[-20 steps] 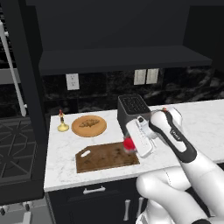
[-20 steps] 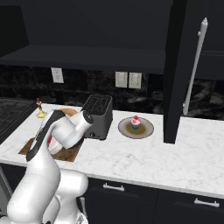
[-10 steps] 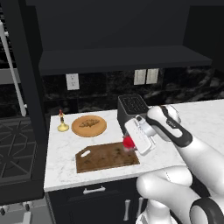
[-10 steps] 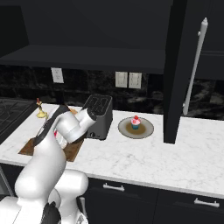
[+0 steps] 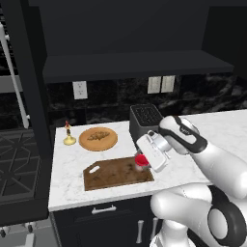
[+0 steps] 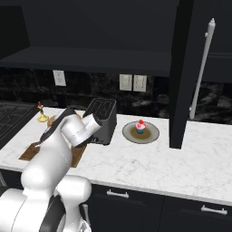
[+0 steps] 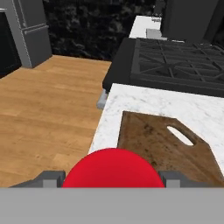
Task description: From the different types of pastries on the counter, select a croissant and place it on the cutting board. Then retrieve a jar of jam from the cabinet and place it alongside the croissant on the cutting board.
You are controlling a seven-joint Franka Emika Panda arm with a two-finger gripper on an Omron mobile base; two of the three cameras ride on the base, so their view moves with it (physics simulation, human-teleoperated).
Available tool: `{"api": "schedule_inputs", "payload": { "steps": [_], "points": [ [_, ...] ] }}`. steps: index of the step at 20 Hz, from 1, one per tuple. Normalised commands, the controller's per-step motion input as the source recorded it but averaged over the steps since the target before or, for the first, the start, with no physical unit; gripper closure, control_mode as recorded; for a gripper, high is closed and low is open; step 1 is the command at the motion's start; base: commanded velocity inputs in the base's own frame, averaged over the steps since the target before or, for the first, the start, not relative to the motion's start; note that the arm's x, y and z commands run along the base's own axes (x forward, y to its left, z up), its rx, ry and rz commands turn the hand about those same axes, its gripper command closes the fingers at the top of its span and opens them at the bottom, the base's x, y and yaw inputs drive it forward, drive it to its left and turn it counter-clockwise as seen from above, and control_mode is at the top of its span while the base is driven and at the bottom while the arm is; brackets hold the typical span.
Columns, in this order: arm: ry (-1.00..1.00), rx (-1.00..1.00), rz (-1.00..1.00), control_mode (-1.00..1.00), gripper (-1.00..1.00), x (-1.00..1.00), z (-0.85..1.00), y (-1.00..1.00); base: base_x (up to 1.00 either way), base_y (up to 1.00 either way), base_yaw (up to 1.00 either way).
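My gripper (image 5: 141,162) is shut on the jar of jam (image 5: 141,159), a small jar with a red lid, low over the right end of the cutting board (image 5: 113,173). I cannot tell whether the jar touches the board. In the hand view the red lid (image 7: 113,168) sits between my two fingertips (image 7: 47,178), with the dark brown board (image 7: 153,140) and its handle hole beyond. The croissant (image 5: 99,135) lies on a round light-wood plate (image 5: 110,143) behind the board. A pink-frosted cupcake (image 6: 140,127) stands on a grey plate (image 6: 153,134) on the white marble counter (image 6: 181,158).
A black toaster (image 5: 144,118) stands right behind my hand. A small candle holder (image 5: 68,136) is at the counter's back left. A stove (image 7: 175,61) adjoins the counter on the left, and a tall dark column (image 6: 181,77) rises right of the cupcake plate.
The arm's upper links have shifted a little. The hand with the jar has stayed almost in place over the board's right end.
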Motion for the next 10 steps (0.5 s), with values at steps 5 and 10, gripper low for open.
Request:
{"api": "schedule_inputs", "payload": {
  "steps": [5,10],
  "points": [
    [0.00,0.00,0.00,-1.00,1.00,0.05,-0.21,0.00,0.00,0.00,0.00],
    [-0.12,0.00,0.00,-1.00,1.00,0.01,-0.28,0.00,0.00,0.00,0.00]
  ]
}}
